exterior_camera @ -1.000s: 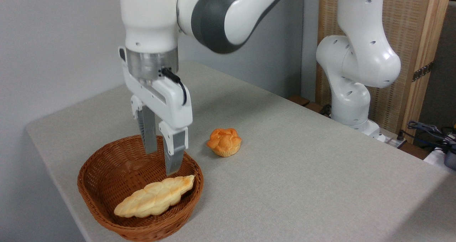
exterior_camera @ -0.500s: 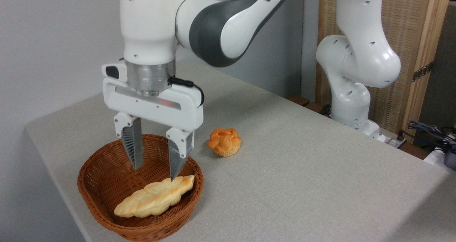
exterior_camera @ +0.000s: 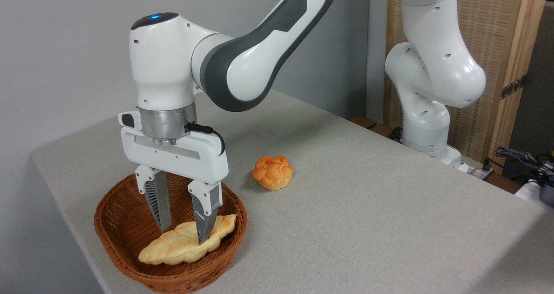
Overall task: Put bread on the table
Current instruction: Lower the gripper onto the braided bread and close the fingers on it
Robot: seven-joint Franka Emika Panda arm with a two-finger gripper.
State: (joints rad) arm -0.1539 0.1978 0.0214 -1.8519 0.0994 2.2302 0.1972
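Lowered since half a second ago, the gripper (exterior_camera: pixel 182 235) now has its two ribbed fingers (exterior_camera: pixel 158 203) down inside the basket (exterior_camera: pixel 113 229), whereas earlier they hung above the loaf with their tips clear of it; the wrist had already turned broadside by then and keeps that heading. From where I stand the fingers are spread apart, one on the far side of the bread (exterior_camera: pixel 187 243) and the nearer one overlapping its upper edge towards the browned, tapered end, so they straddle the loaf rather than pinch it; I see no squeeze on the crust, and I would call the hand released, not yet grasping. Whether the nearer tip is actually touching the bread I cannot tell from this angle. The bread lies where it lay before, slanted across the bottom of the brown wicker basket, its pale end near the front rim and its browned end up against the right wall. Outward from there, the basket sits near the left front corner of the table (exterior_camera: pixel 368 207), and a small orange bun (exterior_camera: pixel 272 172) stands on the cloth just beyond it, apart from the basket. As for the job, I judge only the approach is done: closing on the loaf, lifting it over the rim and setting it down on the open tabletop are all still to come
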